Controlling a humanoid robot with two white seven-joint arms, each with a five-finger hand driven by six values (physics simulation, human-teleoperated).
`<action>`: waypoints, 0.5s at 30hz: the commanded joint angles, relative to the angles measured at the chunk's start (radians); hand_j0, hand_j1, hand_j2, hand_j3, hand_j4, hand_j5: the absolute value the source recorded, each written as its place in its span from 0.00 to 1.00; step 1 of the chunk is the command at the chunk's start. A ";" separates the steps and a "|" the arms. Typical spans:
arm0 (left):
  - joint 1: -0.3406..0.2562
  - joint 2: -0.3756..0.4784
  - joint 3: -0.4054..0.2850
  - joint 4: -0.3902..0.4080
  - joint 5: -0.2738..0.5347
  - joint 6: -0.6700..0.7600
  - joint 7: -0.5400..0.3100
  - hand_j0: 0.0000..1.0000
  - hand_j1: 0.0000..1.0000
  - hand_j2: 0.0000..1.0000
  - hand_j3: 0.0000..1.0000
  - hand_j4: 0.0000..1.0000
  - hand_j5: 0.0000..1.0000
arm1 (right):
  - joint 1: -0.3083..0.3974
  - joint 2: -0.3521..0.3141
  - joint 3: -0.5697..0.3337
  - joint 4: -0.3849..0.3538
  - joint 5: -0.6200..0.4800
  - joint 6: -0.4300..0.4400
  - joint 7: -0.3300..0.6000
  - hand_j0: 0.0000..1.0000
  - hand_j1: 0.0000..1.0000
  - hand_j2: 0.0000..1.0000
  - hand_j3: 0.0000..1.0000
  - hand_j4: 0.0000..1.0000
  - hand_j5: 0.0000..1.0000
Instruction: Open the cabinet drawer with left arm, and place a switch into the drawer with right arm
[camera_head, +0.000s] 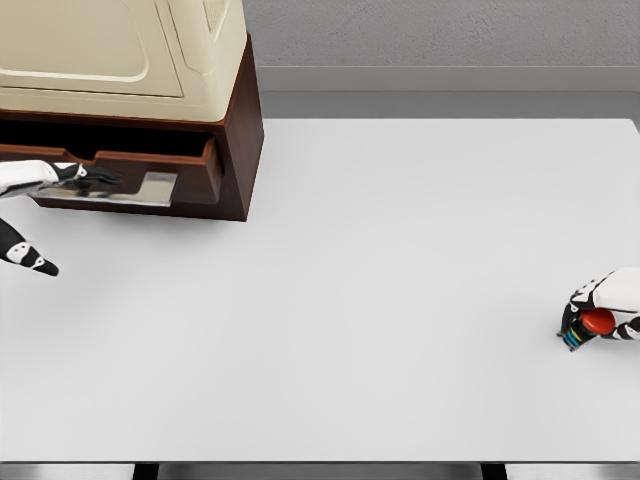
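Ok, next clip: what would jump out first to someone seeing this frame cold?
Probably the red switch gripped in the right hand at the far right edge of the white table, the only bright colour there. Next, the dark wooden cabinet at the upper left, its drawer pulled partly out, with the left hand at the metal handle.

On the white worktop (400, 280), the left robot hand (45, 180) is at the handle of the cabinet (235, 130) drawer (150, 170), slightly open. The right robot hand (605, 312) clasps the red switch (597, 321).
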 joint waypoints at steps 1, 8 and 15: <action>0.000 0.008 0.002 0.001 0.000 0.006 0.002 1.00 1.00 1.00 1.00 1.00 1.00 | 0.000 -0.002 -0.002 0.000 -0.014 0.002 0.000 0.56 0.56 0.56 0.56 0.56 0.56; 0.003 0.009 -0.002 0.001 0.015 0.006 0.002 1.00 1.00 1.00 1.00 1.00 1.00 | 0.000 0.004 -0.009 0.003 -0.029 0.002 0.000 0.56 0.56 0.56 0.56 0.56 0.56; 0.022 0.013 0.000 -0.001 0.046 0.006 0.002 1.00 1.00 1.00 1.00 1.00 1.00 | -0.011 0.013 -0.011 0.022 -0.029 0.002 0.000 0.55 0.55 0.55 0.55 0.55 0.55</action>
